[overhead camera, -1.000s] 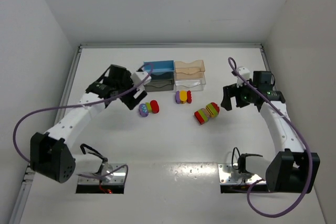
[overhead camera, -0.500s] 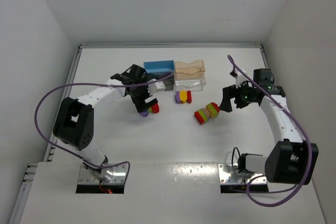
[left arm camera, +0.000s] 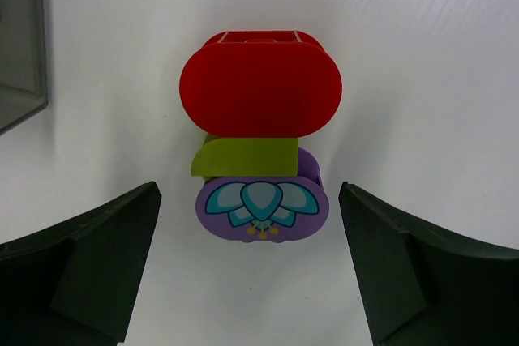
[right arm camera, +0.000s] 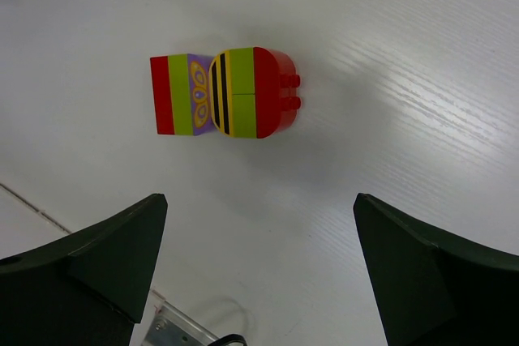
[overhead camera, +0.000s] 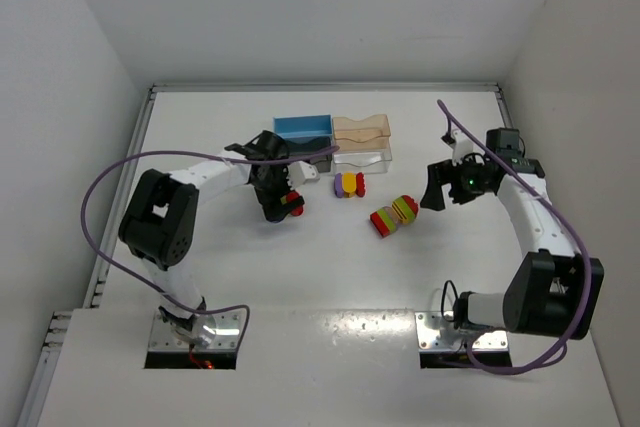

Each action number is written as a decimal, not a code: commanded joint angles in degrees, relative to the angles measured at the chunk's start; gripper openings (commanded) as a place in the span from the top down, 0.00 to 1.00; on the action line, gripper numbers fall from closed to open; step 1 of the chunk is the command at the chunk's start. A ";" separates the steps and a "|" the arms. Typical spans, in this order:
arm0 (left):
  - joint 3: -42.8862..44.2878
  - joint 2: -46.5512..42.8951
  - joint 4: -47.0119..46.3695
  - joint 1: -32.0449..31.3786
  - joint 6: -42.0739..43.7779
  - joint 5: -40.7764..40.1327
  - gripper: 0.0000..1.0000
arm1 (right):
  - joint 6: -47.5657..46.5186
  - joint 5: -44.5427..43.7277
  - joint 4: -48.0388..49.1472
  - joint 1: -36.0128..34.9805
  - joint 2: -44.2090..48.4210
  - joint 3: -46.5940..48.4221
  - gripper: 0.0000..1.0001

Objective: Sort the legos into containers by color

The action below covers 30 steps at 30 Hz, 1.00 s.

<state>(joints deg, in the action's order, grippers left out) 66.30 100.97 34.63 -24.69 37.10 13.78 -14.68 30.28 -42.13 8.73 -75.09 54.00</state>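
The left gripper (overhead camera: 279, 204) hangs low over the table (overhead camera: 300, 277), just in front of the dark grey bin (overhead camera: 308, 156). Its jaws are spread wide on either side of a small lego clump (left arm camera: 259, 147) and touch nothing, with bare table showing on both sides. In the left wrist view that clump's long axis runs straight away from the gripper (left arm camera: 249, 192). A purple brick with a printed lotus (left arm camera: 261, 210) is nearest, a lime green one (left arm camera: 247, 157) is in the middle, and a rounded red one (left arm camera: 259, 91) is at the far end. From above, only the red end (overhead camera: 295, 210) peeks out beside the fingers. The right gripper (overhead camera: 435, 193) is also wide open and holds nothing. It sits well to the right of a second clump (overhead camera: 394, 215), which lies on the table at a slant, well in front of the clear bin (overhead camera: 361, 155). In the right wrist view this clump (right arm camera: 223, 93) lies crosswise beyond the open jaws of the gripper (right arm camera: 259, 198), its red, green, purple and black-and-yellow striped layers in a row and its red studs pointing right. A third clump (overhead camera: 348, 184) of purple, yellow and red lies left to right just in front of the clear bin. The blue bin (overhead camera: 303, 128) and the peach bin (overhead camera: 361, 128) form the back row of the block.
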 commanded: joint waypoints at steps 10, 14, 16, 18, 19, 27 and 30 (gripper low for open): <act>-1.44 1.69 -2.38 0.08 2.10 -0.59 0.08 | -0.88 1.62 1.00 0.58 -1.63 3.31 0.01; -2.58 2.22 -3.07 1.22 2.71 -0.60 0.17 | -0.88 1.62 1.00 0.58 -2.25 3.83 0.01; -3.11 2.22 -3.08 1.22 2.71 -0.60 0.23 | -0.88 1.62 1.00 0.58 -2.95 3.83 0.01; -3.72 2.22 -3.08 1.74 2.71 -0.60 0.32 | -0.88 2.23 1.00 0.58 -3.74 5.06 0.01; -3.72 2.22 -3.08 1.75 2.71 -0.60 0.35 | -0.88 3.28 1.00 0.58 -3.75 5.67 0.01; -6.35 -9.28 -6.33 2.36 -3.06 8.53 0.51 | 4.47 15.84 0.38 -0.65 -7.43 7.35 0.01; -6.36 -16.49 -7.64 1.58 -9.12 13.54 0.55 | 11.41 23.56 3.27 -2.05 -8.58 6.83 0.02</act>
<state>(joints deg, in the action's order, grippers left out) 59.18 92.42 31.20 -22.83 34.04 19.51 -10.04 42.89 -41.95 7.75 -82.52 59.07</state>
